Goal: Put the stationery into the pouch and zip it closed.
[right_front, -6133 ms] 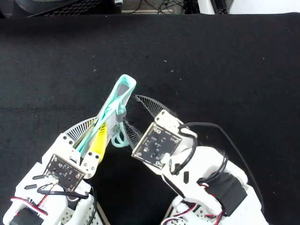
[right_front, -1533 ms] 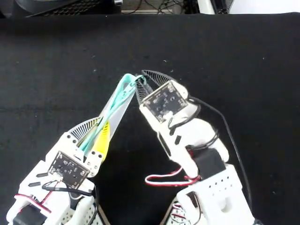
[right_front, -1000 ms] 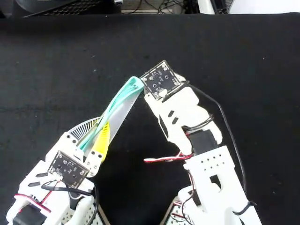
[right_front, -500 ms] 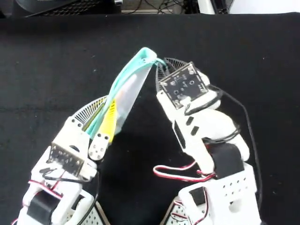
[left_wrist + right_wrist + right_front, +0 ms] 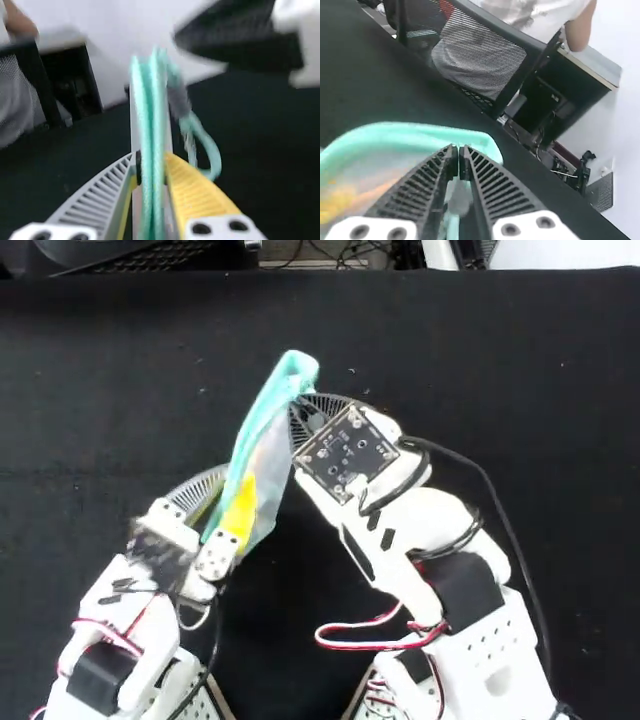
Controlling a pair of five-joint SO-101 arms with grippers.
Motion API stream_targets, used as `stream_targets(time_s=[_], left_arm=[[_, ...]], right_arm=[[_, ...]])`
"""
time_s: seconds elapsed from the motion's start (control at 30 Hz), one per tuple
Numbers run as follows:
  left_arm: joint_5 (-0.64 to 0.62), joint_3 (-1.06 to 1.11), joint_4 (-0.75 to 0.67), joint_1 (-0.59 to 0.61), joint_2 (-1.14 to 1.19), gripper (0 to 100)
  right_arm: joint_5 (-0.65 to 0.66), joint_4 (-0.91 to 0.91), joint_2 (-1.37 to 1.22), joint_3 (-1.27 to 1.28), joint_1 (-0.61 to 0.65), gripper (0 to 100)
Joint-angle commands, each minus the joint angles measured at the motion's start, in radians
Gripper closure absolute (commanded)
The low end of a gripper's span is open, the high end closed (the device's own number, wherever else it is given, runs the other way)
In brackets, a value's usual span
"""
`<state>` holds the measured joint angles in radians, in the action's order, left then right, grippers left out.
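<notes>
Pouch (image 5: 262, 450) is held up off the surface (image 5: 500, 360), one end clamped edge-on in the left fingers (image 5: 152, 180). The right fingers (image 5: 458, 150) are shut, empty, beside the teal rim at the far end. Hold the left clamp firm and, once the right fingers have a grip, pull straight along the rim, no twist.

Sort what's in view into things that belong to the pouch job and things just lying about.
Job: pouch, gripped at one end; left gripper, shut on it; right gripper, shut empty beside it.
Lying about: black table; mesh chair behind it.
</notes>
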<state>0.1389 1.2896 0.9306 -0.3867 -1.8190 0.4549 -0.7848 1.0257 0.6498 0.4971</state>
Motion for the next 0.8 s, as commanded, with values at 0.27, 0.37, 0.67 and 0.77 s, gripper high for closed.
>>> stream_targets(time_s=[0.27, 0.37, 0.67, 0.77], left_arm=[[-0.003, -0.110, 0.186, 0.010, 0.003, 87], [-0.003, -0.088, 0.183, 0.010, 0.003, 87], [-0.003, -0.285, 0.189, 0.004, 0.003, 87], [-0.003, -0.331, 0.189, 0.001, 0.005, 87]], right_arm=[[-0.002, -0.087, 0.022, -0.012, 0.035, 94.5], [-0.002, -0.132, 0.024, -0.012, 0.032, 87.1], [0.003, -0.132, 0.022, -0.010, 0.094, 89.1], [0.002, -0.130, 0.022, -0.010, 0.132, 89.2]])
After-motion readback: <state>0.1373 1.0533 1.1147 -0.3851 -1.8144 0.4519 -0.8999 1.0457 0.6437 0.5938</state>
